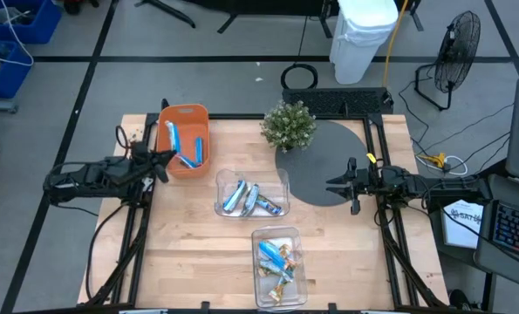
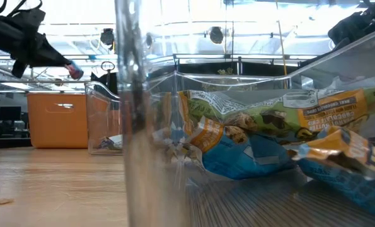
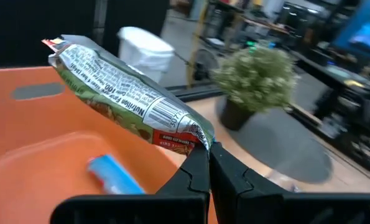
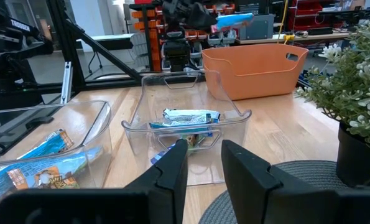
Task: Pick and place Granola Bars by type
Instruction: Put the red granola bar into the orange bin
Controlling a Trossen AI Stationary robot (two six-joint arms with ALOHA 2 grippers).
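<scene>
The left end effector point(image 3: 204, 163) is pinching a granola bar point(image 3: 125, 99) by one end over the orange bin point(image 1: 187, 139), so it is risking slipping out crooked; the right end effector point(image 4: 203, 163) is waiting with fingers apart.

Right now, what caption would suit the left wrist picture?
Left claw pinches a foil-wrapped granola bar above the orange bin.

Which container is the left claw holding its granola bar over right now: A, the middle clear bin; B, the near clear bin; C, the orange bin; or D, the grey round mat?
C: the left claw, shut on a granola bar, hangs over the orange bin.
</scene>
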